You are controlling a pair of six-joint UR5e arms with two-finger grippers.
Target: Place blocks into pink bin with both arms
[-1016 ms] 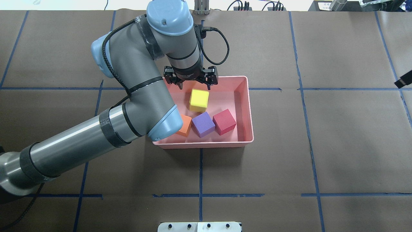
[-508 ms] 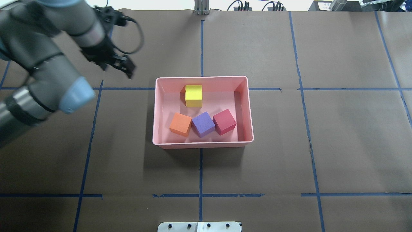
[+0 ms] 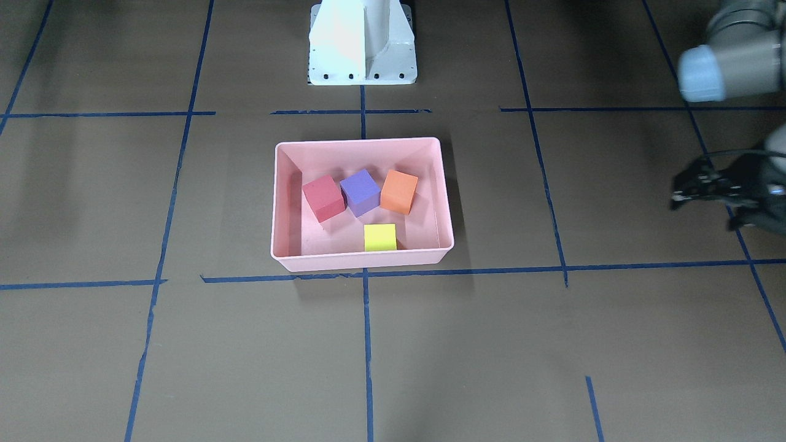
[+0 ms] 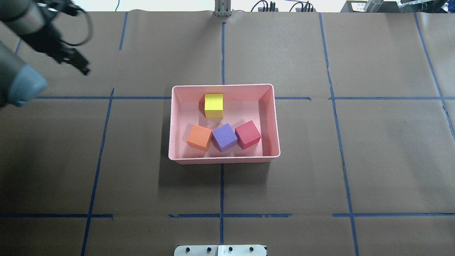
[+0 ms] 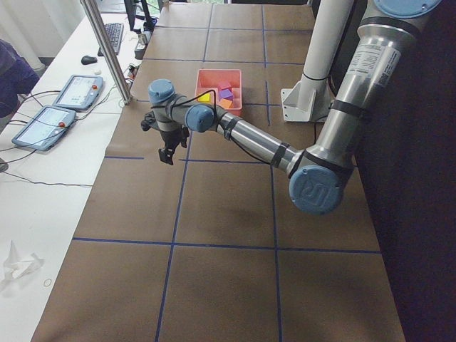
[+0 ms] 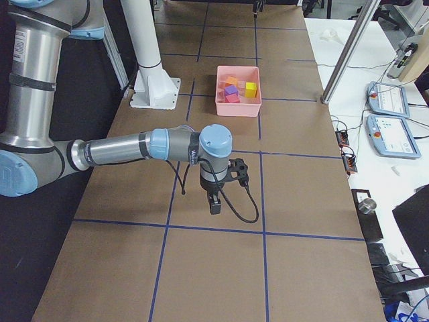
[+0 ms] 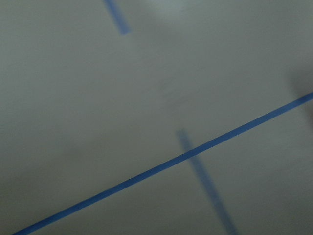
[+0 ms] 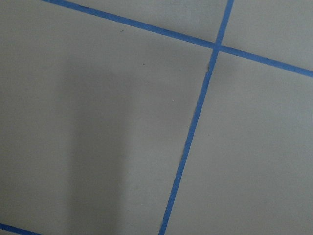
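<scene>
Item, left claw (image 4: 79, 65): prongs appear spread and released, nothing between them, hanging above the bare counter (image 4: 355, 160) toward its far left corner in the overhead view. Its wrist view shows only blurred brown surface and blue tape lines (image 4: 222, 46). Item, right claw (image 6: 214, 203): seen only from the right-end side view, pointed down over a tape crossing on bare counter. Whether it is released or clenched cannot be told, and no block shows at it. Item, pink bin (image 4: 224, 160): centred on the counter in front of the white pedestal (image 3: 362, 43), well apart from both claws, the left one off to its left and farther back, the right one far off to its right beyond the overhead frame. Contents, four blocks, all resting on the bin floor: yellow block (image 4: 213, 105) alone by the far wall; orange block (image 4: 199, 137), purple block (image 4: 224, 137) and red block (image 4: 247, 134) in a row nearer the robot-side wall, the purple one between the other two and seemingly touching both. No block is visible on the counter outside the bin. Status, by judgement: placing is complete, every block counted in the bin. What is left, if anything, is only for the arms to park clear, with no further pick apparent.
</scene>
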